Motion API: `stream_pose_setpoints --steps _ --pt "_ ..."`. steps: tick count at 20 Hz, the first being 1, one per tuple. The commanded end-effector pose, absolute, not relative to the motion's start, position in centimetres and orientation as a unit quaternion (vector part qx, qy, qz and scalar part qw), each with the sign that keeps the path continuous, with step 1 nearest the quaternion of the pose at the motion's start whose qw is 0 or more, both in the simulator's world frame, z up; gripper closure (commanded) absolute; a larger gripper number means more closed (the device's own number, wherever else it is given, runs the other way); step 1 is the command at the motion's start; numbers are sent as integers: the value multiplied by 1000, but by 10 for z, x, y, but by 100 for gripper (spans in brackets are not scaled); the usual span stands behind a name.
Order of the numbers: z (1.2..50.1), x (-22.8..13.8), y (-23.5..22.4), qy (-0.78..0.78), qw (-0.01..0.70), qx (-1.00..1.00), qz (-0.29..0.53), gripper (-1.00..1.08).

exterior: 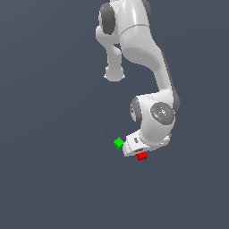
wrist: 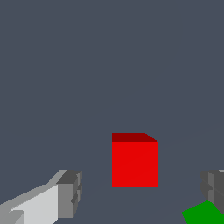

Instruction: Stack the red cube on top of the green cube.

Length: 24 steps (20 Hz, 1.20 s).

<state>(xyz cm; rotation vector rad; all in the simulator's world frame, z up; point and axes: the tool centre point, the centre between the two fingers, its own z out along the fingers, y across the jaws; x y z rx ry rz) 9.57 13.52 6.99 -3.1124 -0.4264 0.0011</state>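
Note:
The red cube (exterior: 142,155) rests on the grey floor, partly covered by the white hand of my gripper (exterior: 137,150) in the exterior view. In the wrist view the red cube (wrist: 134,164) stands between the two grey fingertips (wrist: 70,192) with a gap on each side, so my gripper (wrist: 142,189) is open around it and not touching it. The green cube (exterior: 118,143) lies on the floor close by, towards the exterior view's left of the hand. In the wrist view only a corner of the green cube (wrist: 203,214) shows, just past the other fingertip.
The white arm (exterior: 143,49) reaches down from the top of the exterior view. The floor (exterior: 53,179) is a plain dark grey surface with no other objects in sight.

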Motion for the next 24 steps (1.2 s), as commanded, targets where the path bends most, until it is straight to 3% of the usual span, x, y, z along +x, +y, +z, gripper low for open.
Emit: stream_pose_setpoints --steps 1,20,21,24 --pt "70 96 135 -136 0 -991 0 -92" --pt "20 96 136 -136 0 -991 0 -92" --pt "20 96 136 -136 0 -991 0 108" --pt "20 96 136 -136 0 -991 0 108"
